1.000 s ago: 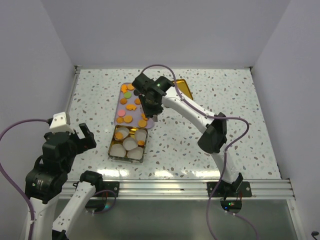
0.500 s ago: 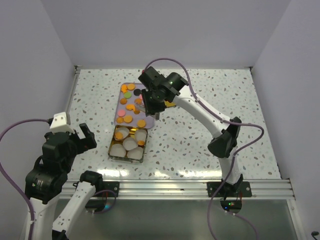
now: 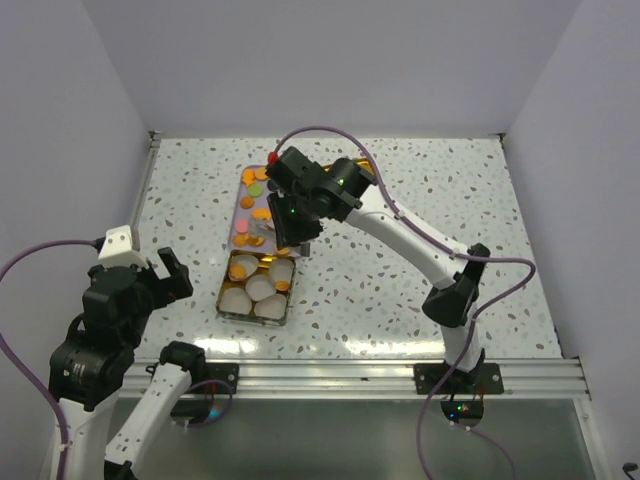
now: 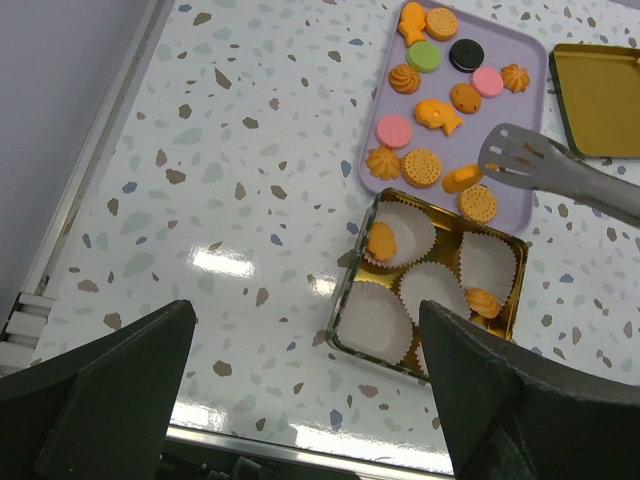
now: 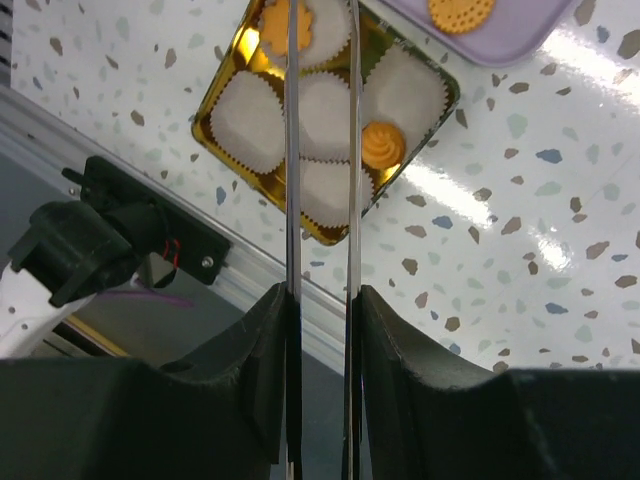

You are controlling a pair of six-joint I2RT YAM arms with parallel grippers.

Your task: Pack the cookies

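Cookies [image 4: 421,167], mostly orange with some pink, green and black, lie on a purple tray [image 4: 515,110]. Just in front of it stands a gold tin [image 4: 345,335] lined with white paper cups; two cups hold an orange cookie [image 4: 381,241] [image 5: 383,145]. My right gripper [image 5: 322,300] [image 3: 298,212] is shut on metal tongs [image 4: 560,170]. Their slotted tip hangs over the tray's near edge. An orange cookie [image 4: 462,178] sits right at that tip; I cannot tell whether the blades pinch it. My left gripper [image 4: 305,320] [image 3: 165,275] stands open and empty at the near left.
A gold lid [image 4: 600,100] lies right of the purple tray. A metal rail [image 3: 400,375] runs along the table's near edge, and a strip [image 4: 100,150] borders its left side. Grey walls close in on the left, back and right.
The right arm's elbow has swung right and its wrist has turned. The tongs' tip has come toward the tray's near edge beside the tin. The left arm has not moved.
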